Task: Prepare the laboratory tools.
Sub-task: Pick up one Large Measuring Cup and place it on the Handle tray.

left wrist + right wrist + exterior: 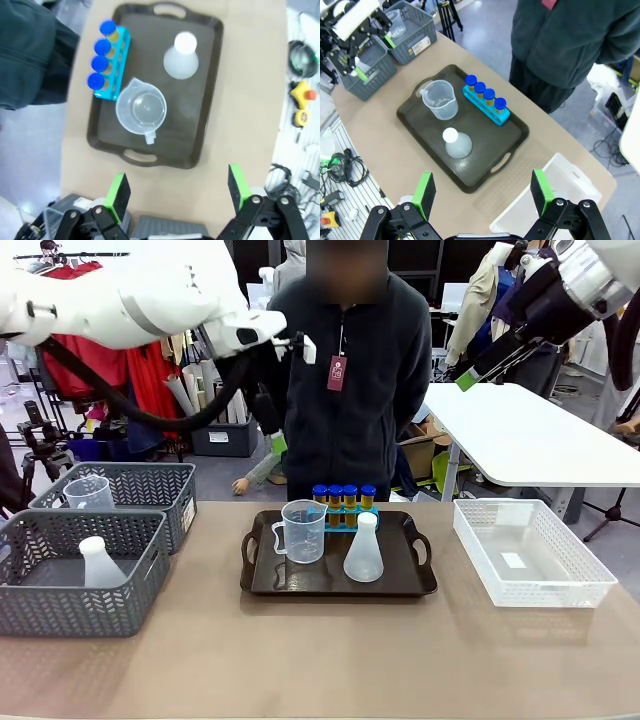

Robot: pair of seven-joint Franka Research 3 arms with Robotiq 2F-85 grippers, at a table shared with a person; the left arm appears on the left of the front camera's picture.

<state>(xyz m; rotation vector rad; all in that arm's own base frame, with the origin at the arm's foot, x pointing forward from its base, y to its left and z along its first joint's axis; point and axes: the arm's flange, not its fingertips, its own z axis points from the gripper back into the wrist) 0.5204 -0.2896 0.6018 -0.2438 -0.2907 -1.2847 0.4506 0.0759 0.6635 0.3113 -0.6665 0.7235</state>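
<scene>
Translucent flask [363, 552] beside clear jug [302, 531]

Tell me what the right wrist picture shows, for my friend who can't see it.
A dark tray on a tan table holds a clear measuring jug, a white conical flask and four blue-capped tubes in a blue rack. The right tool hovers open above; a person stands behind.
</scene>
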